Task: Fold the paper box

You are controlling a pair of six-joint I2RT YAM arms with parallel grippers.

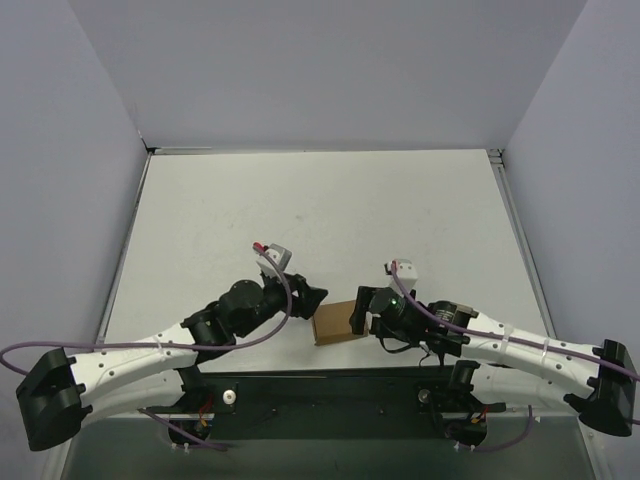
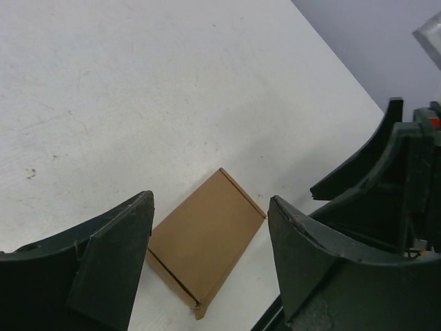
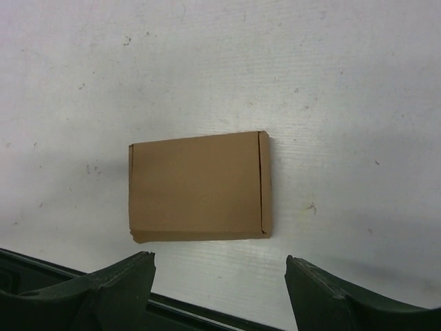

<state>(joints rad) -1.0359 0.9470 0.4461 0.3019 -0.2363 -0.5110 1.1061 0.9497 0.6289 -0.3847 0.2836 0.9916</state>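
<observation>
The paper box [image 1: 335,323] is a compact flat brown rectangle, folded shut, lying on the white table near its front edge between the two grippers. In the left wrist view the paper box [image 2: 207,238] lies flat below my open left gripper [image 2: 211,201], untouched. In the right wrist view the paper box [image 3: 198,186] lies just ahead of my open right gripper [image 3: 220,259], with a gap of table between. In the top view my left gripper [image 1: 312,298] is at the box's left end and my right gripper [image 1: 358,315] at its right end. Both are empty.
The black mounting plate [image 1: 320,385] runs along the table's front edge right in front of the box. The right gripper's dark fingers [image 2: 365,165] show in the left wrist view. Grey walls enclose the white table [image 1: 320,210] on three sides.
</observation>
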